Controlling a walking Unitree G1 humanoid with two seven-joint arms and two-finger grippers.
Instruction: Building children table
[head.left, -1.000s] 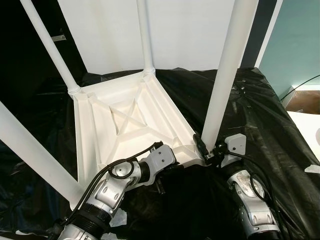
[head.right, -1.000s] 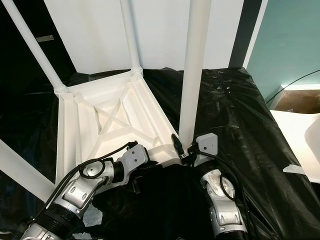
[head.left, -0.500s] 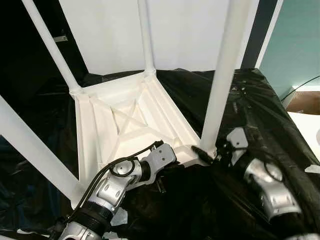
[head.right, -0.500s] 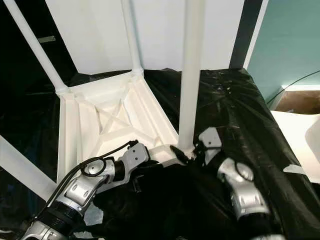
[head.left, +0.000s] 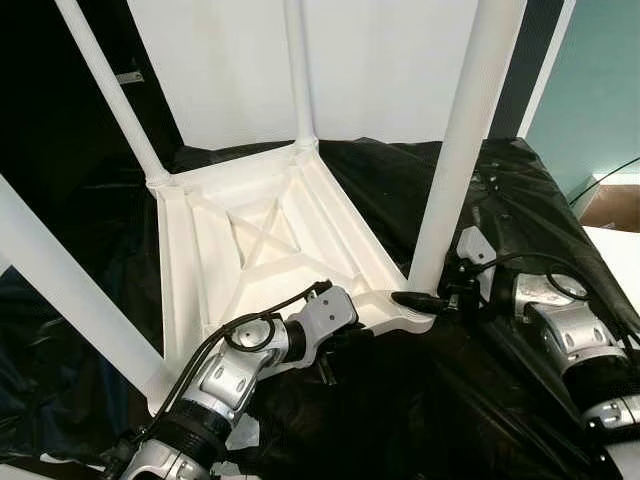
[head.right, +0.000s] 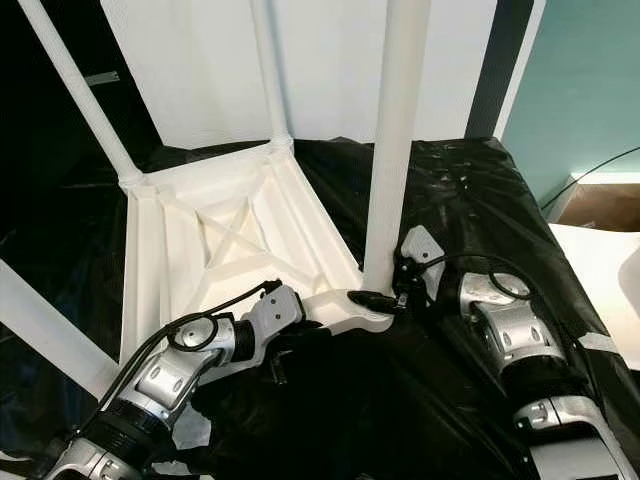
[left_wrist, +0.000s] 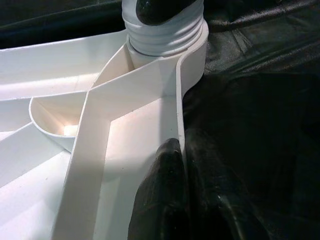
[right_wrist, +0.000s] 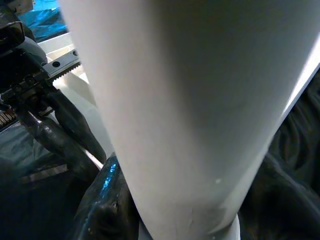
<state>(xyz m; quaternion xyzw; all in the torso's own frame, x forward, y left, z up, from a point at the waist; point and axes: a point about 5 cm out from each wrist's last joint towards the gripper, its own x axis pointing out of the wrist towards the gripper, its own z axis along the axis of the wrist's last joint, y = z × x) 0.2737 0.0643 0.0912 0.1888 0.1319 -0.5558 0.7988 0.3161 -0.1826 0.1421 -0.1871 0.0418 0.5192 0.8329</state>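
A big white table leg (right_wrist: 180, 115) stands very close and looks a bit blurry. It goes down into a white round socket (right_wrist: 225, 230) at its foot. One black finger (right_wrist: 75, 130) of the right gripper reaches in beside the leg. Shiny black plastic sheet (right_wrist: 295, 165) lies crumpled under it all.

A home room: teal wall (head.left: 600, 90), black plastic sheet (head.left: 500, 390) covering the work surface.

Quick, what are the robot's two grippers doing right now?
Left gripper: closed on the white table top's near edge.
Right gripper: around the base of the nearest table leg, closed on it.
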